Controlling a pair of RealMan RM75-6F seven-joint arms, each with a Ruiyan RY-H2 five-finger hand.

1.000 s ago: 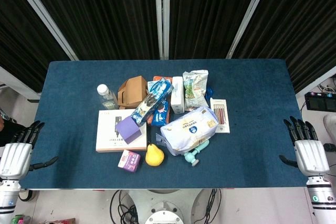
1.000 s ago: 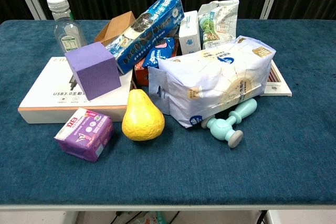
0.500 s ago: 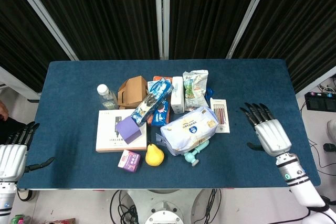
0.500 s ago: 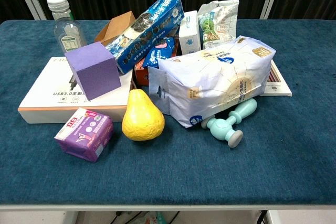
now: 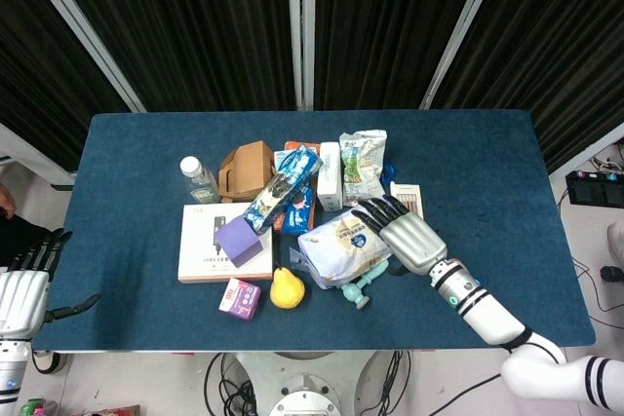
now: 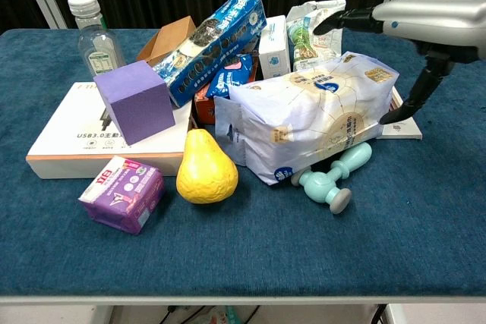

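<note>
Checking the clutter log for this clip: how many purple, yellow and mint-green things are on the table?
Purple: 2, the cube and the packet
Yellow: 1, the pear
Mint green: 1, the toy
Total: 4
</note>
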